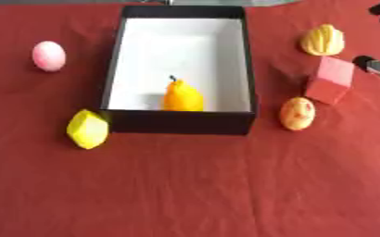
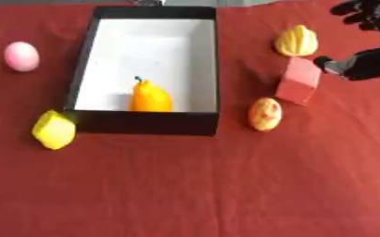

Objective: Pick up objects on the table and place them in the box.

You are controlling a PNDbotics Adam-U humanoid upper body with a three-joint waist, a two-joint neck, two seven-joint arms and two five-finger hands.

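the red block point(image 2: 300, 86) is seen tilted on the red tablecloth point(image 2: 190, 185), right of the black box point(image 2: 144, 121), between a ridged yellow shell-shaped piece point(image 2: 296, 40) and a speckled egg-shaped piece point(image 2: 264, 114). it is judged light, stiff and easy to tip, best taken across two opposite flat faces. the right hand point(image 2: 370, 62) is held open just beside its upper right corner, one fingertip point(image 2: 324, 61) near the edge; contact cannot be told. nothing is grasped. an orange pear-shaped fruit point(image 2: 148, 98) is already lying in the box.
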